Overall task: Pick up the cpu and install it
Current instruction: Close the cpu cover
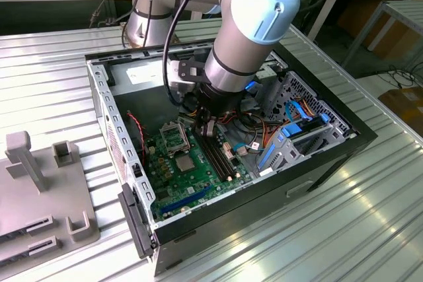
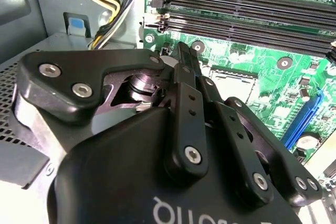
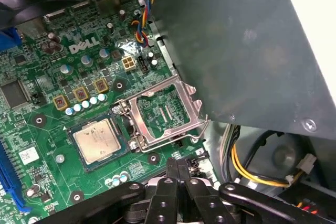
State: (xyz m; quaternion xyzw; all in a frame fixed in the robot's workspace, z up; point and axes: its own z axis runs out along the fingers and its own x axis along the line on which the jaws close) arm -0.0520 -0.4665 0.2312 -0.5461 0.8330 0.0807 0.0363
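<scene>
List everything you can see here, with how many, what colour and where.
cpu: one, silver-grey, lying in the socket on the motherboard.
socket: one, metal-framed, on the motherboard.
motherboard: one, green, inside the case.
memory slots: four, black, along the motherboard.
case: one, black, open, on the table.
table: one, ribbed silver metal, under the case.
fixture: one, grey, on the table at the exterior view's left.
arm: one, grey with light-blue caps, reaching into the case.
gripper: one, black, shut, above the motherboard near the socket.
</scene>
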